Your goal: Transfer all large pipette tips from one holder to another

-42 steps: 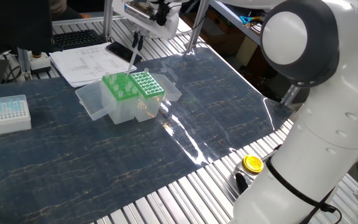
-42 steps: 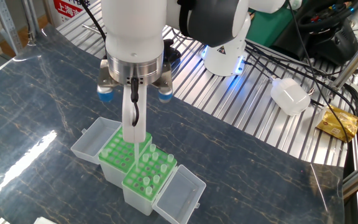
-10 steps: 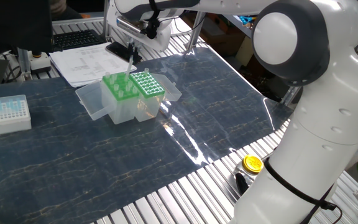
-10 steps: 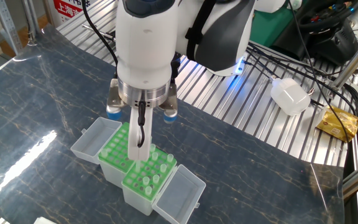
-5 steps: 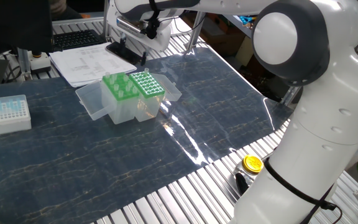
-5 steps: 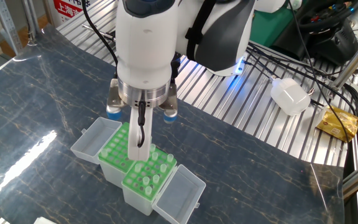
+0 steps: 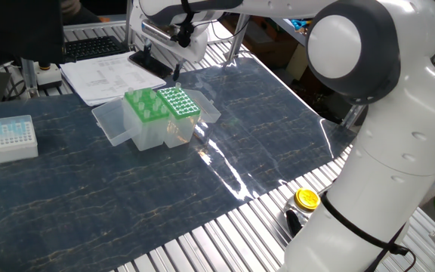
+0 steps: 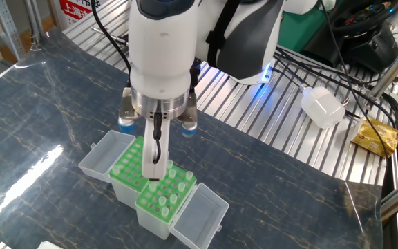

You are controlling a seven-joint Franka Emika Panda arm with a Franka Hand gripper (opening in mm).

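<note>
Was in the middle of moving tips. Gripper (image 8: 153,171) hung low over two green racks (image 8: 150,183), fingers apart and opening; not pinching a tip. Large pipette tips (image 8: 166,199) stood in nearer rack, w/ some holes bare. Next move probably: line up straight over one hole, go slow.

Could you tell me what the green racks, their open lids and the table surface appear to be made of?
The green racks look like moulded opaque plastic: uniform colour, regular holes. Their lids seem to be frosted translucent plastic, since the table shows faintly through them. The table surface looks like a dark marble-patterned sheet under a glossy clear film, judging by its glare, laid over ribbed aluminium; the exact material is uncertain.
</note>
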